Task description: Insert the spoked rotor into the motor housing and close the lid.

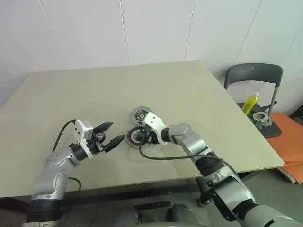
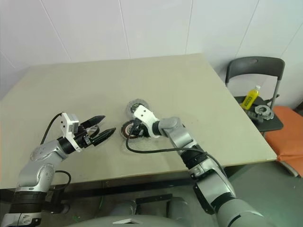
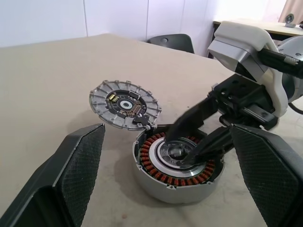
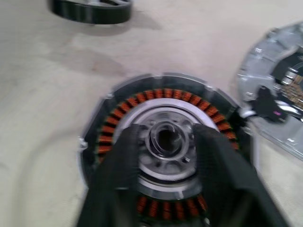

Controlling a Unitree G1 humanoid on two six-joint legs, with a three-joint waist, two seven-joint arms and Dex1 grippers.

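My right claw (image 3: 189, 142) sat inside the motor housing (image 3: 177, 187), fingers spread either side of the housing's (image 4: 166, 142) central hub and clamped on nothing; the spoked rotor lay outside it, on the table by my left claw. The lid (image 3: 124, 101) leaned against the housing's rim, hinged open. I judged I should lift straight up, without snagging the hub. My left claw (image 1: 109, 135) gaped empty nearby.
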